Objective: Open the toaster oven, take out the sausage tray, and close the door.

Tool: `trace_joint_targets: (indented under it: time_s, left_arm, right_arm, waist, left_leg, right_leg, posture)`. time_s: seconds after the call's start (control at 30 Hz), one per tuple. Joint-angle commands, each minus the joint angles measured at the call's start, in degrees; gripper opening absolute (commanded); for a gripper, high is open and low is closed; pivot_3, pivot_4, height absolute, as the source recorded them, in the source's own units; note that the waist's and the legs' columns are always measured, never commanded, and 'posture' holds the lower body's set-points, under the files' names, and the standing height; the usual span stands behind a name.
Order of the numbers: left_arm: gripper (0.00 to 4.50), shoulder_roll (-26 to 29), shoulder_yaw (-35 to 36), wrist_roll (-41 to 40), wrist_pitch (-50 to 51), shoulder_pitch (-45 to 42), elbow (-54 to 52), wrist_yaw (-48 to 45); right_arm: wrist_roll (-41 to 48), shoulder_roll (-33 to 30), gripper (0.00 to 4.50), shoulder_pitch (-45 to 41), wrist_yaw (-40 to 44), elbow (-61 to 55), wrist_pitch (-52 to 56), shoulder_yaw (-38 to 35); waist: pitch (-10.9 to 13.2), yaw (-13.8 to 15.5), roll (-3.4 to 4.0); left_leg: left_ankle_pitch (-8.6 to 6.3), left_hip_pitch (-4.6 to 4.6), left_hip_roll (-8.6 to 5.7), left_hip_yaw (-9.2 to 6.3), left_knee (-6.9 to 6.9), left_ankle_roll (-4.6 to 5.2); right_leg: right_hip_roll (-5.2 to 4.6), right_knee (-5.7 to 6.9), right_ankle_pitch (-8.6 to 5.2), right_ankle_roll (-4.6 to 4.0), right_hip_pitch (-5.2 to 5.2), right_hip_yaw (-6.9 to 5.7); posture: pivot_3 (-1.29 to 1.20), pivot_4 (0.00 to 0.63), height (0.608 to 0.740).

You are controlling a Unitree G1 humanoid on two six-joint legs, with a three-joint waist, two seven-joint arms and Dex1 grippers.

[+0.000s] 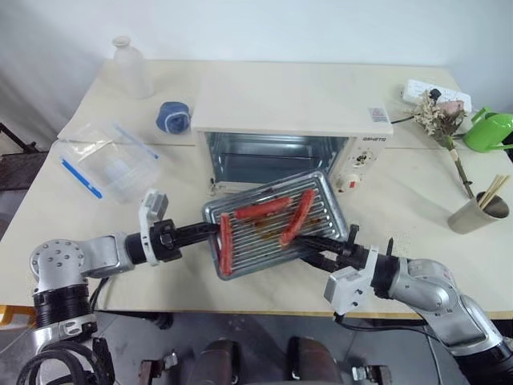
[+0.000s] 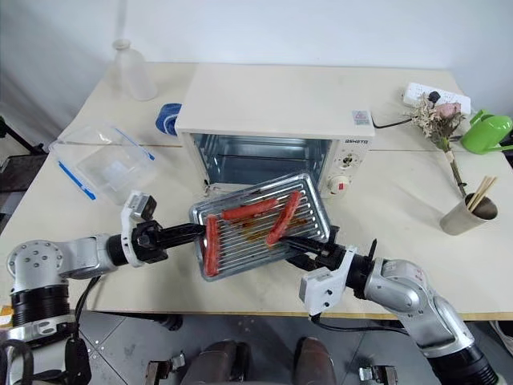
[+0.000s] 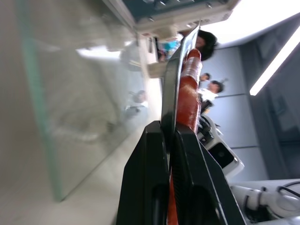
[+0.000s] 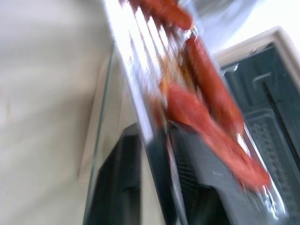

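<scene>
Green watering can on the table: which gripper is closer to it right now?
Right. The right gripper is at the sausage tray's right edge, on the same side of the table as the watering can. The left gripper clamps the tray's left edge, farther away.

Sausage tray (image 4: pixel 140 70) edge-on between the black jaws, red sausages (image 4: pixel 211 93) on it, toaster oven (image 4: pixel 262 93) interior beyond

A pale cream bench (image 1: pixel 72 200) stands against a plain white wall (image 1: pixel 264 28), lit evenly with soft shadows. Below its near edge lies a grey floor (image 1: pixel 240 329). The left wrist view catches a grey ceiling with a long bright strip light (image 3: pixel 276 58).
</scene>
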Motion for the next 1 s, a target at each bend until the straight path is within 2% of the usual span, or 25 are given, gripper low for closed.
trace_joint_targets:
  time_s: [0.03,0.13,0.2,0.23,0.43,0.6,0.7,0.93,1.0]
  left_arm:
    - [0.0,0.4,-0.3,-11.0,-1.2,1.0,-1.0,4.4]
    - [0.0,3.9,-4.1,-23.1,-6.4,4.6,-2.4,11.2]
    - [0.0,6.6,-6.7,-29.1,-10.2,7.2,-4.0,14.5]
    - [0.0,7.3,-7.4,-30.2,-11.3,7.9,-4.5,14.8]
    - [0.0,12.4,-5.7,-30.5,-12.0,15.2,-6.1,9.6]
    - [0.0,14.0,-3.0,-30.5,-14.0,22.6,-8.7,7.5]
    - [0.0,13.7,0.9,-30.5,-15.6,27.5,-9.7,7.2]
    - [0.0,11.2,9.3,-30.5,-18.1,37.8,-11.9,6.4]
    - [0.0,8.8,12.2,-30.5,-19.1,42.8,-13.3,6.2]
  right_arm:
    - [4.7,0.1,2.64,0.4,1.2,-2.8,2.4,-1.1]
    - [12.5,-0.7,3.68,1.3,3.9,-5.3,8.2,-2.1]
    - [14.3,-1.1,4.38,1.5,4.7,-6.2,10.0,-2.9]
    - [14.3,-1.2,4.47,1.4,4.8,-6.5,10.3,-3.2]
    - [22.2,-4.0,4.47,4.3,9.4,-8.9,15.3,-7.3]
    - [29.9,-5.9,4.47,7.0,13.0,-9.7,20.6,-10.9]
    - [37.0,-5.7,4.47,6.8,14.4,-9.8,25.5,-13.2]
    - [43.6,-3.1,4.47,3.1,14.6,-2.9,30.6,-18.2]
    - [43.5,-3.8,4.47,3.4,15.8,0.5,32.6,-18.7]
  waist:
    - [0.0,0.0,0.0]
    - [0.0,-0.1,0.0]
    - [0.0,-0.2,0.0]
    - [0.0,-0.1,0.0]
    - [0.0,0.1,0.0]
    - [0.0,0.1,0.0]
    - [0.0,0.0,0.0]
    - [0.0,0.1,-0.01]
    - [0.0,0.2,-0.02]
  left_leg:
    - [0.0,0.0,0.0,0.0,0.0,0.0]
    - [-0.01,0.0,-0.01,-0.05,0.0,-0.01]
    - [-0.02,0.03,0.01,-0.05,-0.02,-0.02]
    - [-0.02,0.04,0.02,-0.05,-0.02,-0.02]
    - [-0.03,0.02,-0.06,-0.03,0.09,0.0]
    - [-0.03,0.02,-0.04,-0.02,0.05,0.01]
    - [-0.03,0.02,-0.02,0.01,0.06,0.02]
    - [-0.04,0.02,0.01,0.05,-0.01,0.03]
    - [-0.05,0.01,0.0,0.04,-0.03,0.05]
  right_leg:
    - [0.0,0.01,0.0,0.0,0.0,0.01]
    - [-0.03,0.06,0.0,0.0,-0.01,0.04]
    - [-0.03,0.1,0.0,-0.01,-0.02,0.07]
    - [-0.03,0.09,0.0,-0.01,-0.02,0.08]
    - [-0.05,0.07,0.0,-0.03,0.03,0.13]
    - [-0.05,0.0,-0.01,-0.04,0.04,0.12]
    - [-0.05,-0.05,-0.04,-0.09,0.07,0.14]
    - [-0.08,-0.24,-0.07,-0.14,0.09,0.17]
    - [-0.12,-0.31,-0.06,-0.15,0.12,0.18]
  posture:
    - [0.0,0.15,0.74]
    - [0.0,0.15,0.74]
    - [0.0,0.15,0.74]
    - [0.0,0.15,0.74]
    - [0.0,0.15,0.74]
    - [0.0,0.15,0.74]
    - [0.0,0.15,0.74]
    - [0.0,0.15,0.74]
    - [0.0,0.15,0.74]
